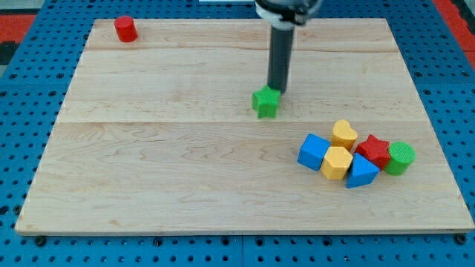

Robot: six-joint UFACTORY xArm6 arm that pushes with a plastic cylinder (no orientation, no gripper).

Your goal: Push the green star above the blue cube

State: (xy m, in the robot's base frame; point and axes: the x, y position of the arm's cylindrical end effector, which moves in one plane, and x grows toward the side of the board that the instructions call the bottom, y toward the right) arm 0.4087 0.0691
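— Where is the green star [266,102] seen?
— Mid-board, up-left of the blue cube [313,151], well apart.
— And my tip [276,90]?
— Set against the star's top-right edge; nothing is gripped.

The upper part of my rod is cut off by the view's top edge; only its lower shaft shows. My tip [276,90] sits right at the top edge of the green star [266,102]; contact or a hairline gap, I cannot tell. Well toward the view's lower right of my tip, the yellow hexagonal block [337,162] overlaps part of the blue cube [314,151].
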